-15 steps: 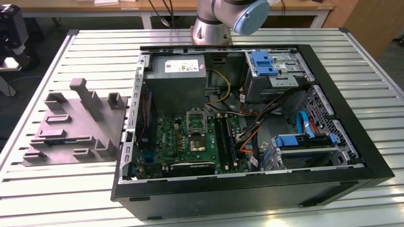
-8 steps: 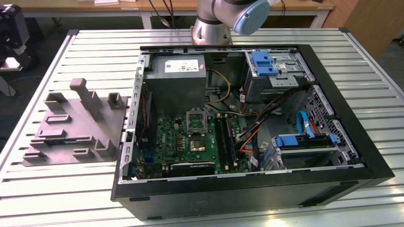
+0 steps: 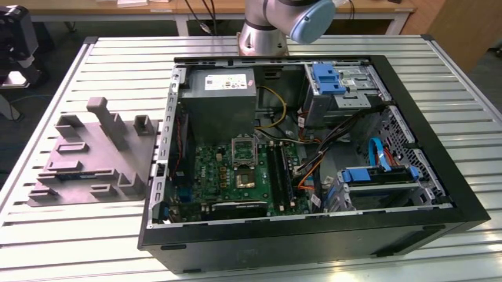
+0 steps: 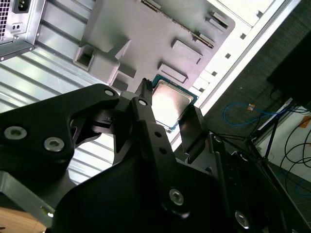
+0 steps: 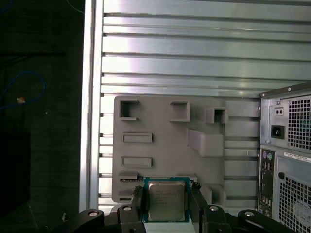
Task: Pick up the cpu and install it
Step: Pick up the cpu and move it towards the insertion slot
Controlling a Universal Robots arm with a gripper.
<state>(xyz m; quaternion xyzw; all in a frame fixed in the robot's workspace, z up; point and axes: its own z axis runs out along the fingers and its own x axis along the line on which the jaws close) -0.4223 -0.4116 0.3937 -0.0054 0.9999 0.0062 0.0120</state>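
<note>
The cpu (image 5: 166,201), a small square chip with a dull silvery top and a green rim, sits between my gripper's (image 5: 167,196) two black fingers (image 5: 138,198), one on each side of it. In the second wrist view the cpu (image 4: 171,103) shows the same way, with the gripper (image 4: 170,110) shut on it. It hangs well above the grey moulded fixture plate (image 5: 165,131) on the slatted table. The open computer case (image 3: 314,147) holds the green motherboard with its dark square socket (image 3: 244,177), whose metal frame (image 3: 243,147) stands flipped open.
The grey fixture plate (image 3: 86,158) lies on the exterior view's left of the case. Inside the case are the grey power-supply box (image 3: 220,88), memory sticks (image 3: 278,170), blue drive cages (image 3: 377,176) and loose cables (image 3: 314,158). The arm's base (image 3: 263,35) stands behind the case.
</note>
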